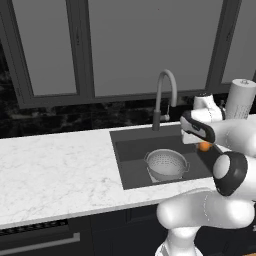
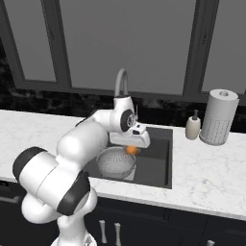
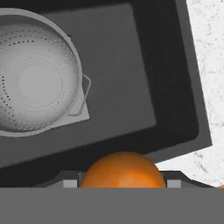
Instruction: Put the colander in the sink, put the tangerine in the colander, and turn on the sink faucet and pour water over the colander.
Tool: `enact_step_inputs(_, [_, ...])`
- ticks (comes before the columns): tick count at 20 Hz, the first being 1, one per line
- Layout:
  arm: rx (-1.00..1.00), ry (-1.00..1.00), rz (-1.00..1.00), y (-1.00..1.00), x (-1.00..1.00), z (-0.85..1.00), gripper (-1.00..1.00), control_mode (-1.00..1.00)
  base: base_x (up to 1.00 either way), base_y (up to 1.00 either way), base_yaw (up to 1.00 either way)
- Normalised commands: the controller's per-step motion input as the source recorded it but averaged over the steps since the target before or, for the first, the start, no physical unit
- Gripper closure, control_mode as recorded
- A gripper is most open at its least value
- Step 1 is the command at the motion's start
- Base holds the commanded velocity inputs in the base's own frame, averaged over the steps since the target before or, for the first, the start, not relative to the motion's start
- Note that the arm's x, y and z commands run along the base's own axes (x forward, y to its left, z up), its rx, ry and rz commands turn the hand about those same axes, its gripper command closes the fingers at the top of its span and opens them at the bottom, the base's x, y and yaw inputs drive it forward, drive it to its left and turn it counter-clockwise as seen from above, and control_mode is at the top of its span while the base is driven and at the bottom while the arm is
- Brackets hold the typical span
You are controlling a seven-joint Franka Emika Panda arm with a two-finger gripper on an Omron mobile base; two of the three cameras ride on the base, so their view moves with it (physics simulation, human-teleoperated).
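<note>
Colander (image 1: 167, 164) already in sink (image 1: 131, 172). My end effector (image 2: 132, 148) gripping tangerine (image 3: 122, 169) above basin. Next I shift over colander, then drop.

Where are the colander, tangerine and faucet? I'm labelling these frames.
colander (image 1: 166, 164): left base view, its perforated inner wall.
tangerine (image 3: 122, 169): hand view, its orange top, between the fingertips.
sink faucet (image 1: 165, 80): left base view, its arched spout.

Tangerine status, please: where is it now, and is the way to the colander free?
Gripper shut on tangerine, above the sink. Colander sits empty in the basin, off to one side of the fruit. Nothing between them.
</note>
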Motion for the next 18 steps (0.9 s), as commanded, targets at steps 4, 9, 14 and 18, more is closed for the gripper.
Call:
enact_step_inputs(4, [0.04, 0.05, 0.19, 0.77, 0.23, -0.03, 1.0, -1.0, 0.0, 0.0, 0.0])
enact_step_inputs(9, [0.03, 0.04, 0.13, 0.61, 0.34, -0.02, 1.0, -1.0, 0.0, 0.0, 0.0])
enact_step_inputs(14, [0.0, 0.0, 0.02, 0.01, 0.35, -0.22, 1.0, -1.0, 0.0, 0.0, 0.0])
enact_step_inputs(18, [0.06, -0.04, 0.01, 0.0, 0.4, -0.54, 1.0, -1.0, 0.0, 0.0, 0.0])
